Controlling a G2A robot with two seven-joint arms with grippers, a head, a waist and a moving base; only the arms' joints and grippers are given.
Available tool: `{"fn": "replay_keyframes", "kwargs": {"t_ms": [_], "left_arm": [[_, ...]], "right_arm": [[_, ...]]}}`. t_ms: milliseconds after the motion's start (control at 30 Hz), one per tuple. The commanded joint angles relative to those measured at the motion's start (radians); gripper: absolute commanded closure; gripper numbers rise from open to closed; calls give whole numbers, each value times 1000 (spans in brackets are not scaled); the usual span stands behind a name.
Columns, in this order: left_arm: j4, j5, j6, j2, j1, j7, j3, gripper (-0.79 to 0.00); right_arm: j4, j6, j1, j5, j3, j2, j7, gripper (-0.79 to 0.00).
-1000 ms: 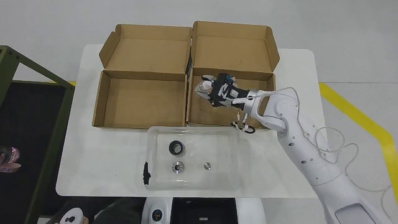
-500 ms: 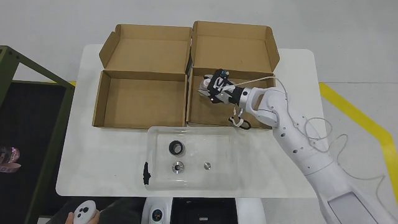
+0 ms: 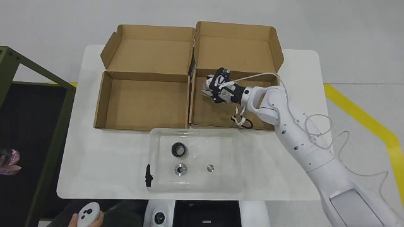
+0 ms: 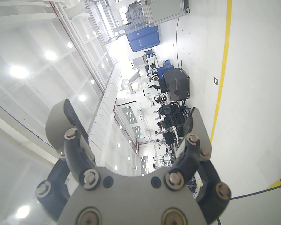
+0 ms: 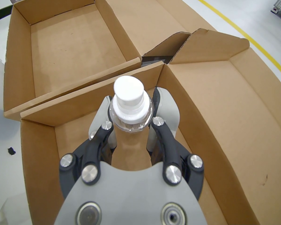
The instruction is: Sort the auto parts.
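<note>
Between the right pincer's [image 5: 132, 111] clamped jaws sits a white-capped clear part [image 5: 128, 94], box [image 5: 224, 108] beneath; probably light, rigid and slick, best gripped around its body.

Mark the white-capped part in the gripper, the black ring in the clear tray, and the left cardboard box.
white-capped part [image 5: 128, 91]: right wrist view, on the flat top of its cap.
black ring [image 3: 175, 150]: top view, on its rim.
left cardboard box [image 3: 146, 104]: top view, on its bare floor.
</note>
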State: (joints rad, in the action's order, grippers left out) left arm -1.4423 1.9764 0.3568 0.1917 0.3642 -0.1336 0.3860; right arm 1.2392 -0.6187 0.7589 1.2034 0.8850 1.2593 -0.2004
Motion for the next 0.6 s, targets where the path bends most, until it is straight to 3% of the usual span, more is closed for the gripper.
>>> {"fn": "replay_keyframes", "kwargs": {"t_ms": [0, 67, 233, 500, 567], "left_arm": [[0, 0, 0, 0, 0, 0, 0, -785], [0, 0, 0, 0, 0, 0, 0, -785], [0, 0, 0, 0, 0, 0, 0, -785], [0, 0, 0, 0, 0, 0, 0, -785], [0, 0, 0, 0, 0, 0, 0, -785]], "right_arm": [[6, -5, 1, 11, 3, -1, 0, -363], [18, -10, 3, 21, 9, -3, -1, -391], [78, -23, 19, 49, 36, -13, -5, -551], [269, -70, 99, 70, 127, -45, -42, -757], [328, -89, 126, 68, 154, -54, -66, -776]]}}
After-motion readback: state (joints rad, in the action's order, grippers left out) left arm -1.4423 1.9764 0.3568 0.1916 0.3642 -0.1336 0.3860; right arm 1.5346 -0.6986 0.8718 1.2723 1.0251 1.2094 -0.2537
